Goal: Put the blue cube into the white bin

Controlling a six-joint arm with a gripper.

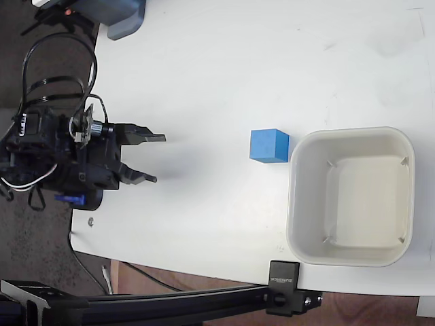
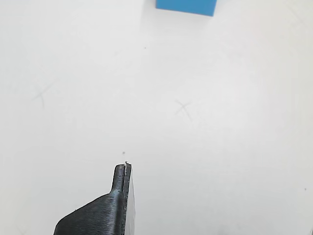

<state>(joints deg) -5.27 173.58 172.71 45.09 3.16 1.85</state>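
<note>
In the fixed view, the arm sits at the left edge of the white surface (image 1: 224, 75), its black body wrapped in looping black and white cables. The tool (image 1: 158, 158) points to the right, its two dark fingers (image 1: 151, 137) spread apart with nothing between them and bare surface beneath. The blue cube (image 1: 269, 146) rests on the surface well to the right of the tool, just beside the left wall of the white bin (image 1: 296, 204); whether cube and rim touch cannot be told. The bin stands upright near the lower right of the picture, and nothing lies on its flat bottom. A blue-grey rounded object (image 1: 128, 19) juts in at the top left edge. At the bottom, a black clamp block (image 1: 284, 293) on a dark rail grips the surface's edge; it bears a small line of pale lettering, too small to read. No other writing or brand mark is legible.

In the wrist view, one black ribbed finger (image 2: 115, 205) rises from the bottom edge, left of centre; the other finger is out of frame. The cube (image 2: 187, 6) shows only as a blue strip at the top edge, well apart from the finger. Between them lies the white surface (image 2: 234, 147), marked with a few faint pencil-like crosses and small specks.
</note>
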